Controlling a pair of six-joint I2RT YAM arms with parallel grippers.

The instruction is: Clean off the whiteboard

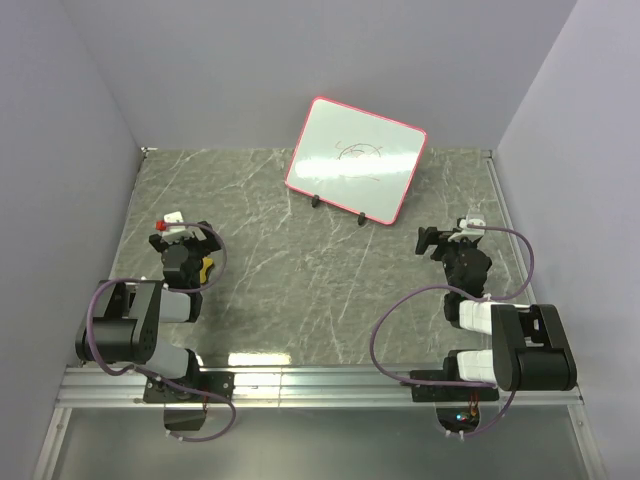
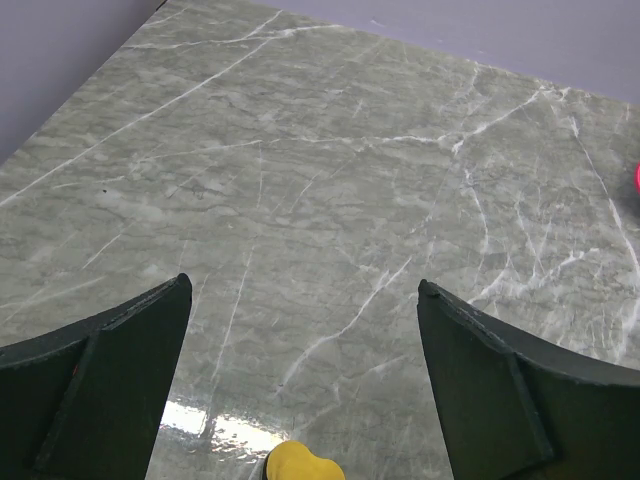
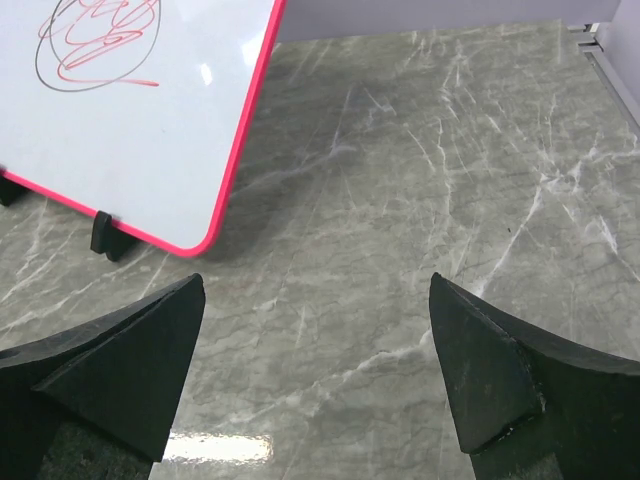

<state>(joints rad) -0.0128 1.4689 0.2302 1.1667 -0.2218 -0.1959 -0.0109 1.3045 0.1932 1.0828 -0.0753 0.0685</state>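
Observation:
The whiteboard (image 1: 355,160) stands tilted on two black feet at the back middle of the marble table, pink-red frame, pen scribbles near its centre. It also shows in the right wrist view (image 3: 130,120) at upper left, with red and black scribbles. A small yellow eraser (image 1: 206,268) lies under the left arm; its tip shows at the bottom edge of the left wrist view (image 2: 303,464). My left gripper (image 2: 303,290) is open and empty above the table, just beyond the eraser. My right gripper (image 3: 315,285) is open and empty, to the right of the board.
Grey-purple walls close in the table on the left, back and right. A metal rail (image 1: 320,385) runs along the near edge by the arm bases. A purple cable (image 1: 395,330) loops from the right arm over the table.

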